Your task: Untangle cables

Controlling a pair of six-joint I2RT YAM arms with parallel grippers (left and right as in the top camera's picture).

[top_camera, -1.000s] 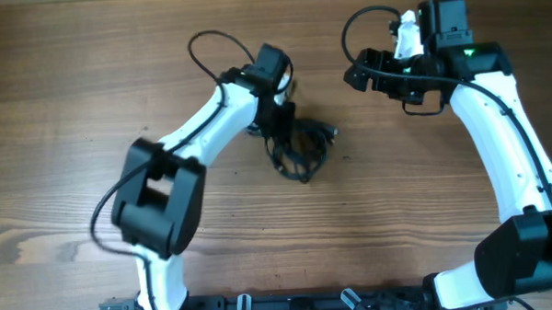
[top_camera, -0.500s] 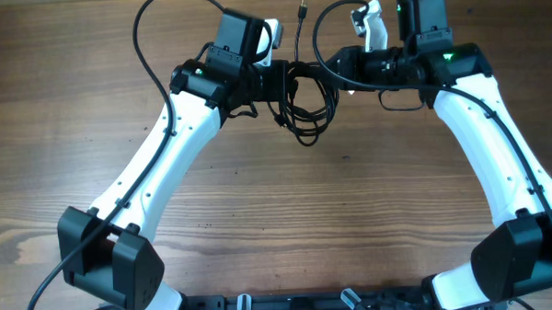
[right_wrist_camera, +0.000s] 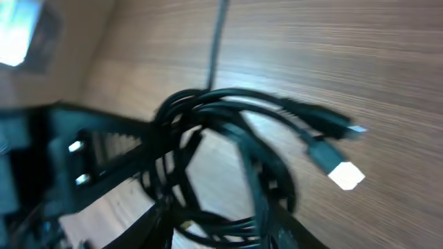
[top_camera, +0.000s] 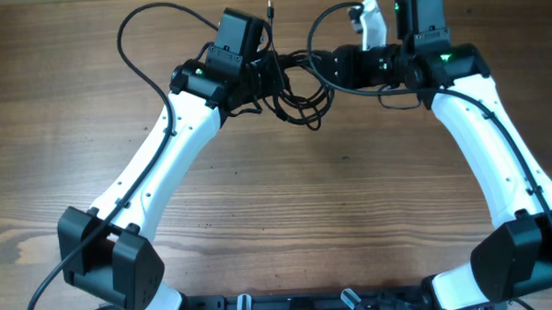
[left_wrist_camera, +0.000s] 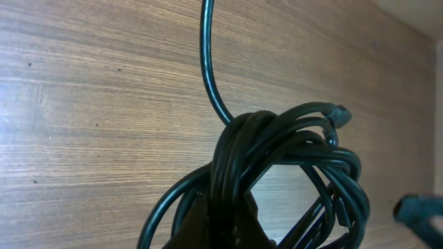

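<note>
The cables (top_camera: 301, 94) are a knotted bundle of thin black loops hanging between the two grippers near the far side of the table. My left gripper (top_camera: 271, 77) is shut on the bundle's left side. In the left wrist view its fingers (left_wrist_camera: 197, 221) pinch several strands of the cables (left_wrist_camera: 291, 138), and one strand (left_wrist_camera: 205, 55) runs away upward. My right gripper (top_camera: 326, 66) is closing on the bundle's right side. The right wrist view is blurred, with strands of the cables (right_wrist_camera: 228, 111) crossing between that gripper's (right_wrist_camera: 220, 221) fingers. A plug (right_wrist_camera: 344, 173) with a bright tip sticks out.
Bare wooden tabletop (top_camera: 351, 198) lies under and in front of the bundle. A free cable end (top_camera: 269, 3) points toward the far edge. Thick arm wiring (top_camera: 139, 49) loops out to the left of the left arm.
The left arm lifted the bundle from mid-table to the far side. The right gripper came in from the right and is closing on the bundle, which is now drawn slightly wider and higher.
</note>
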